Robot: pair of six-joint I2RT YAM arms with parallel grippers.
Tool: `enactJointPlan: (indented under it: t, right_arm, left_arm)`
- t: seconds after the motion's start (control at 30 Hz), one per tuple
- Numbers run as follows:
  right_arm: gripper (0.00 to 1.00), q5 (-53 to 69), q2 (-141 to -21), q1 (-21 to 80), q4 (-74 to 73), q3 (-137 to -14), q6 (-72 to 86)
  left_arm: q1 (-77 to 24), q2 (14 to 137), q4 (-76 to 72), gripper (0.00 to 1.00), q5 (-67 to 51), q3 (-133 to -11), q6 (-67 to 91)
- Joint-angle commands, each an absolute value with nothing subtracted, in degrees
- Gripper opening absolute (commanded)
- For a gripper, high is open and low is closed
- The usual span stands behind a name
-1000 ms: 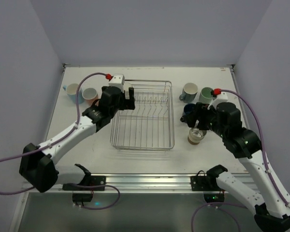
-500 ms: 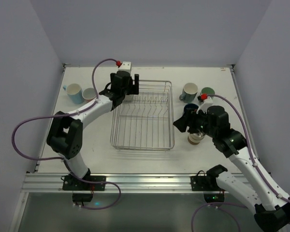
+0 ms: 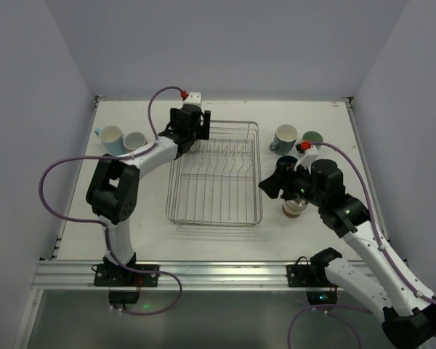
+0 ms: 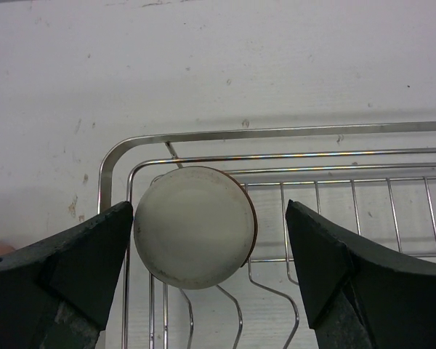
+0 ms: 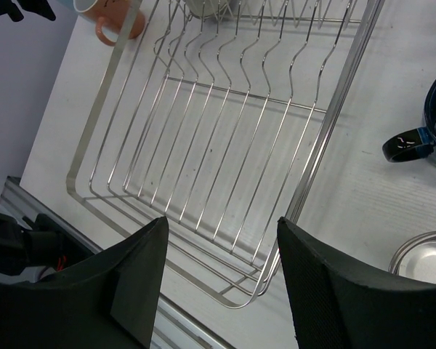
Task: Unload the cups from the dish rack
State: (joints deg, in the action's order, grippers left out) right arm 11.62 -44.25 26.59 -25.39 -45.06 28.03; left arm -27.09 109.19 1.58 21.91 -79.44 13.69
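Observation:
The silver wire dish rack [image 3: 225, 190] stands mid-table. In the left wrist view one cream cup [image 4: 195, 227] with a brown rim sits upside down in the rack's [image 4: 291, 156] far left corner. My left gripper [image 4: 209, 243] is open, its fingers on either side of that cup and above it. In the top view the left gripper [image 3: 194, 129] hides the cup. My right gripper [image 3: 270, 186] is open and empty at the rack's right side. In the right wrist view it [image 5: 221, 243] hovers over the rack's [image 5: 203, 138] near corner.
A light blue cup [image 3: 110, 137] and a salmon cup [image 3: 135, 141] stand left of the rack. To the right stand a grey-blue mug [image 3: 283, 137], a green cup [image 3: 312, 139], a navy mug [image 3: 284, 166] [image 5: 432, 127] and a tan cup [image 3: 296, 206].
My left gripper has moved farther back to the rack's far left corner. My right gripper has swung left from the cups to the rack's right edge.

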Motion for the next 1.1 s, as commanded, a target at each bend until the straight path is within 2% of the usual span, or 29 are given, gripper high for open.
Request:
enactJointPlan:
  t: [0.0, 0.27, 0.37, 0.4, 0.5, 0.67, 0.77, 0.83, 0.93, 1.07]
  right_arm:
    - [0.64, 12.92, -44.38, 26.63, -23.38, -44.56, 27.33]
    - [0.63, 13.45, -45.79, 26.63, -22.50, -44.47, 27.77]
    - [0.63, 13.36, -46.32, 26.72, -22.06, -44.38, 27.95]
    - [0.63, 13.45, -46.41, 26.72, -22.06, -44.47, 28.04]
    - [0.63, 14.15, -46.58, 26.63, -21.36, -44.47, 28.56]
    - [0.68, 16.08, -47.46, 26.72, -11.97, -41.31, 31.55]
    - [0.74, 19.85, -48.51, 26.72, -4.07, -39.91, 35.67]
    - [0.81, 21.35, -48.69, 26.72, 2.59, -38.77, 39.54]
    - [0.88, 22.67, -48.60, 26.72, 11.31, -37.36, 43.93]
    - [0.88, 25.22, -50.27, 26.72, 19.85, -36.56, 48.25]
  left_arm:
    - [-26.72, 110.57, -1.58, 0.91, 25.31, -81.04, 12.92]
    - [-26.63, 112.15, -3.51, 0.91, 24.88, -79.72, 12.66]
    - [-26.63, 111.71, -4.22, 0.74, 23.03, -79.45, 12.74]
    - [-26.63, 111.27, -4.74, 0.59, 22.07, -78.93, 13.01]
    - [-26.63, 107.77, -6.85, 0.38, 19.43, -77.44, 13.88]
    - [-26.72, 98.72, -10.54, 0.27, 13.55, -75.15, 16.43]
    - [-26.72, 92.13, -12.91, 0.23, 10.21, -71.82, 18.45]
    - [-26.72, 86.96, -13.62, 0.20, 8.71, -70.32, 20.20]
    - [-26.72, 79.93, -16.94, 0.17, 2.57, -64.97, 26.52]
    - [-26.72, 72.44, -24.33, 0.16, -10.42, -53.65, 39.42]
